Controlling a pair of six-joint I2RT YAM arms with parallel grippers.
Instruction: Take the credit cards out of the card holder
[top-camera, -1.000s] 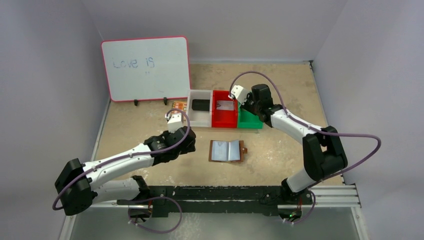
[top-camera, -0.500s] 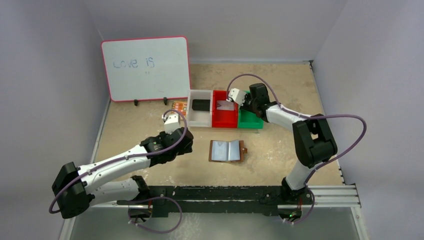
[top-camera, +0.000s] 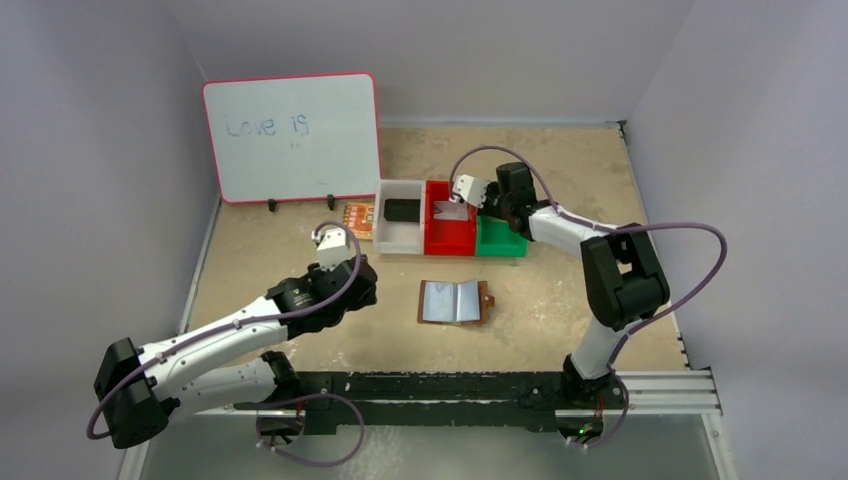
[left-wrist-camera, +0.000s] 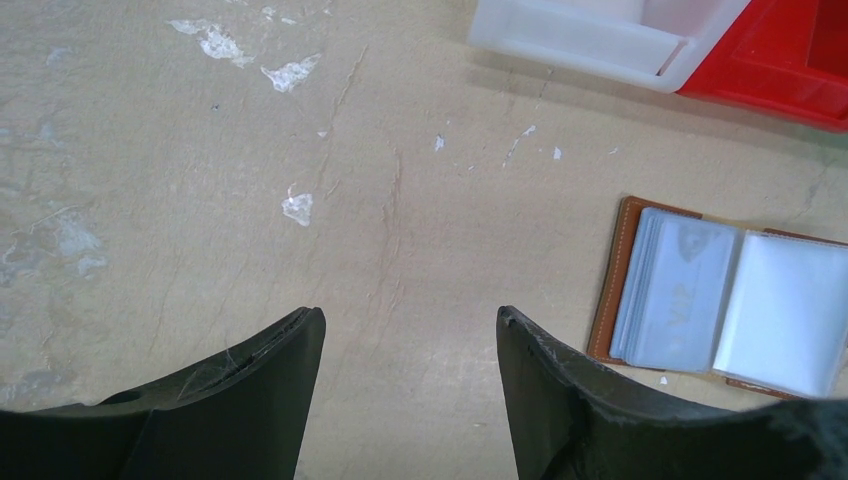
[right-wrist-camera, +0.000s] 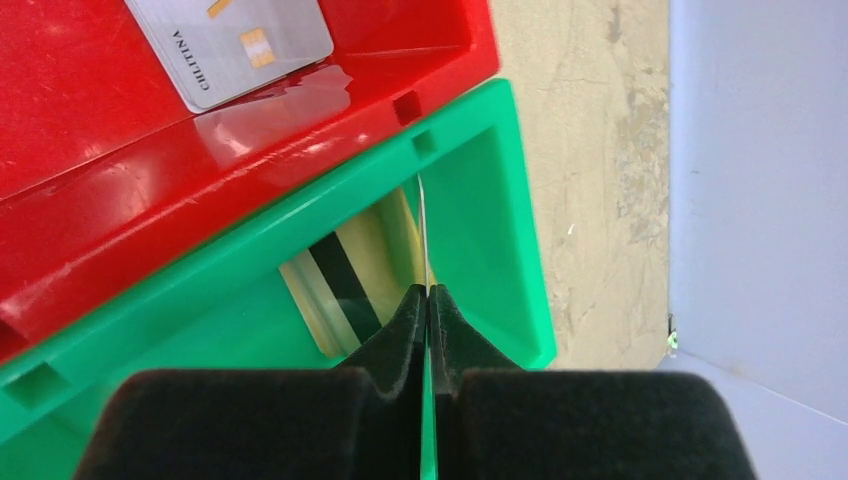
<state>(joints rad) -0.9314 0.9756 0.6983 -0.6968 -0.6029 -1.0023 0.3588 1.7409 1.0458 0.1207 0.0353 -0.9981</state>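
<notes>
The brown card holder (top-camera: 455, 301) lies open on the table, its pale blue-grey panels facing up; it also shows in the left wrist view (left-wrist-camera: 720, 300). My left gripper (left-wrist-camera: 408, 320) is open and empty above bare table, left of the holder (top-camera: 368, 286). My right gripper (right-wrist-camera: 427, 292) is shut on a thin credit card (right-wrist-camera: 423, 230), seen edge-on, and holds it upright over the green bin (right-wrist-camera: 480, 200). A second card with a black stripe (right-wrist-camera: 345, 280) lies in that bin. A grey card (right-wrist-camera: 235, 40) lies in the red bin (top-camera: 449, 238).
A white bin (top-camera: 400, 236) holding a black object (top-camera: 401, 209) stands left of the red bin, in a row with the green bin (top-camera: 500, 243). A whiteboard (top-camera: 292, 135) stands at the back left. An orange patterned item (top-camera: 358, 215) lies near it.
My left arm has drawn back to the left and towards its base, away from the holder. My right gripper has shifted slightly left over the green bin, still holding the card.
</notes>
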